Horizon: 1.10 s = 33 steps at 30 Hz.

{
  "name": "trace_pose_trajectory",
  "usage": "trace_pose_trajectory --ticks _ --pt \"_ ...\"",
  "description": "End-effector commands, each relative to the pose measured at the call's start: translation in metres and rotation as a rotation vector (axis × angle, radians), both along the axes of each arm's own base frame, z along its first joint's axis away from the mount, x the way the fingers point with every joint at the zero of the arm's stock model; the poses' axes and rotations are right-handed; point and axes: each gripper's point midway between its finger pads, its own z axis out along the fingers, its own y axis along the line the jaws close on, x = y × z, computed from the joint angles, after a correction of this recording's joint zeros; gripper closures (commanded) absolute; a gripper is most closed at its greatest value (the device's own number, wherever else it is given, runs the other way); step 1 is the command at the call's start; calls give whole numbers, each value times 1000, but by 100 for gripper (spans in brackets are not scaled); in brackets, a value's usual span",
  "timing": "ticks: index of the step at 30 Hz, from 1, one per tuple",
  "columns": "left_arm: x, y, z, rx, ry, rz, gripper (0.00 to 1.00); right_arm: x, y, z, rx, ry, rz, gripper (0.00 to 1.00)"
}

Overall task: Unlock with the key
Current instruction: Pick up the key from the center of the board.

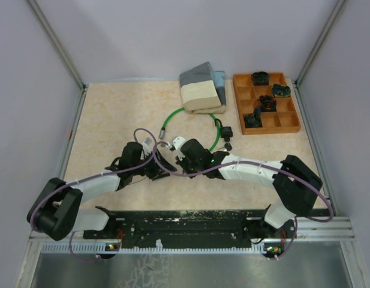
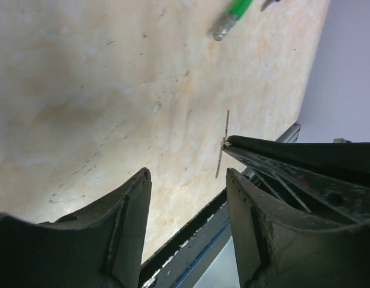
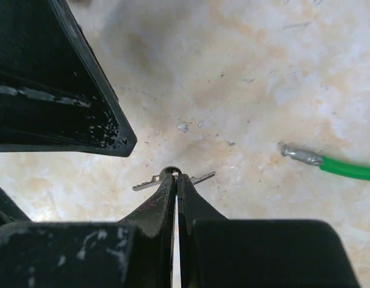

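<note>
Only slivers of keys (image 3: 146, 183) beyond right jaws.

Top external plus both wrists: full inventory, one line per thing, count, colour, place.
table: 1, beige marbled, fills the cell floor
cable: 1, green with a bare metal tip, looped at mid-table by the cloths
lock head: 1, black, on the loop's right side
keys: 2 blades on one ring, silver, just above the table at centre
cloths: folded stack, grey, beige and blue-grey, back centre; exact count unclear
tray: 1, orange-brown, compartmented, back right
black parts: 4, black, in separate tray compartments
left pincer: 1, black, open, empty, low over centre
right pincer: 1, black, shut on the keys' ring
</note>
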Motion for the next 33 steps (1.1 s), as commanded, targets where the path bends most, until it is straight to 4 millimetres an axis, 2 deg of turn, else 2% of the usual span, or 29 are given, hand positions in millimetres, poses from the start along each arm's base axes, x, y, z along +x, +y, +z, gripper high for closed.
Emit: trace_pose_trajectory --ticks 1,8,12,14,18,22,27,31,33 --pt "5 -14 37 -106 -187 -58 41 17 6 57 153 -114 -64 100" --pt "6 -26 86 -226 -401 -92 39 27 -5 104 287 -217 -176 100" --pt "5 -32 106 -280 -463 -88 39 30 -10 117 338 -245 -230 100" --pt "3 -39 110 -284 -475 -96 40 31 -12 119 354 -246 -247 100" --pt "7 -47 104 -257 -463 -86 44 29 -12 115 371 -238 -259 100" --pt "11 -42 90 -222 -421 -34 49 28 -13 117 393 -241 -264 100" --pt "10 -46 93 -244 -421 -48 49 28 -13 117 398 -241 -263 100" --pt "12 -44 78 -189 -418 -59 48 27 -13 126 421 -254 -260 100" --pt "10 -43 77 -200 -418 -57 48 27 -15 134 439 -273 -261 100"
